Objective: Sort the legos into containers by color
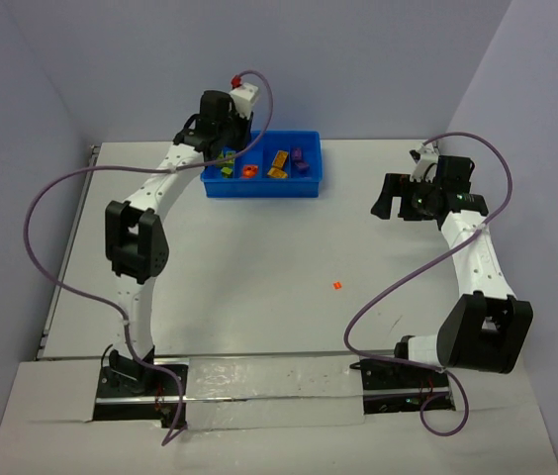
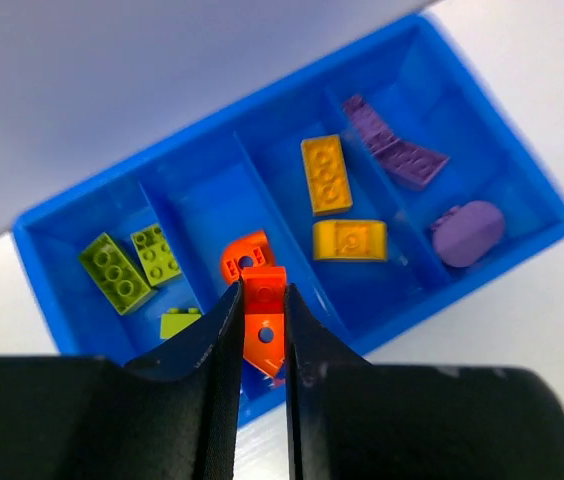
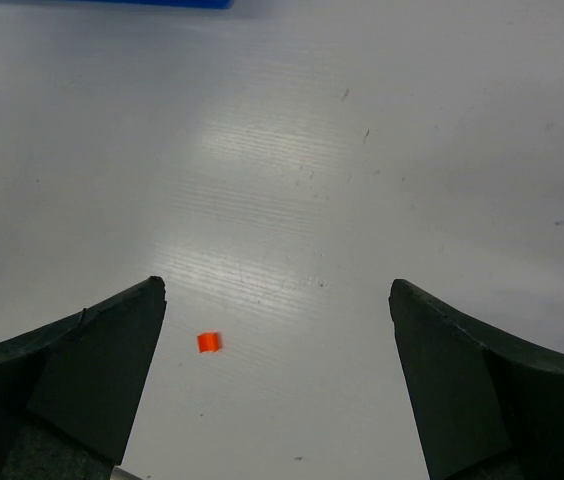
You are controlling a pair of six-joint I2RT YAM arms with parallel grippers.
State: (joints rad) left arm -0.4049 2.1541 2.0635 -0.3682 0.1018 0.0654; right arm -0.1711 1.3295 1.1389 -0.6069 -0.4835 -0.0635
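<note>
The blue bin (image 1: 311,188) stands at the back of the table, with its four compartments (image 2: 197,215) seen from above in the left wrist view. They hold olive-green legos (image 2: 112,272), a curved orange-red lego (image 2: 242,252), yellow-orange legos (image 2: 326,175) and purple legos (image 2: 467,232), one colour to each. My left gripper (image 2: 262,292) hangs over the bin's near wall, shut on an orange-red lego (image 2: 264,325). On the bare table lies one small orange-red lego (image 1: 336,285) (image 3: 208,342). My right gripper (image 3: 277,290) (image 1: 390,198) is open, above the table on the right, with that lego well below it.
The bin's near corner (image 3: 162,3) shows at the top edge of the right wrist view. Grey walls close the table at the back and sides. A purple cable (image 1: 51,257) loops beside the left arm, another (image 1: 388,297) beside the right.
</note>
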